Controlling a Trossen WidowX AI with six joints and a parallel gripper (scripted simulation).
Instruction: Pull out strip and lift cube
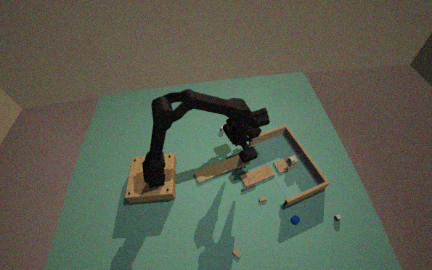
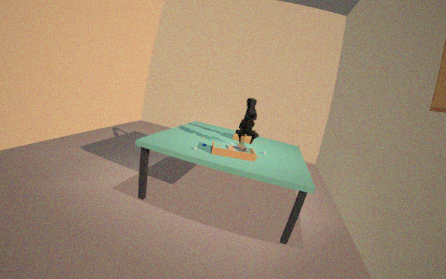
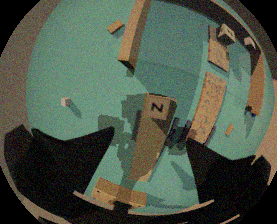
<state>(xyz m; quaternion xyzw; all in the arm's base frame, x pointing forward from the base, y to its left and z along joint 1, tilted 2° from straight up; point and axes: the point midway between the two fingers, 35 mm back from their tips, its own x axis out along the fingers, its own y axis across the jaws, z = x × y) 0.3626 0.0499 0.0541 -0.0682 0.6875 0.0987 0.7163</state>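
The whole strip (image 1: 216, 169) (image 3: 143, 155) lies drawn out of the wooden fence (image 1: 306, 157) (image 3: 132, 38) toward the arm's base. The labelled cube (image 3: 157, 107) sits on its far end; in the top view the gripper hides it. My gripper (image 1: 247, 155) (image 3: 151, 136) is open, low over that end, one finger on each side of the cube, with nothing between them gripped. The other strip lies in two pieces (image 1: 257, 176) (image 1: 281, 165), and the far piece carries a cube (image 1: 292, 160) (image 3: 225, 34).
The arm's wooden base (image 1: 151, 192) stands at the left. A blue puck (image 1: 295, 219), a small white cube (image 1: 337, 217) and small tan blocks (image 1: 263, 199) (image 1: 236, 253) lie outside the fence on the green table (image 1: 121, 225) (image 2: 279, 166).
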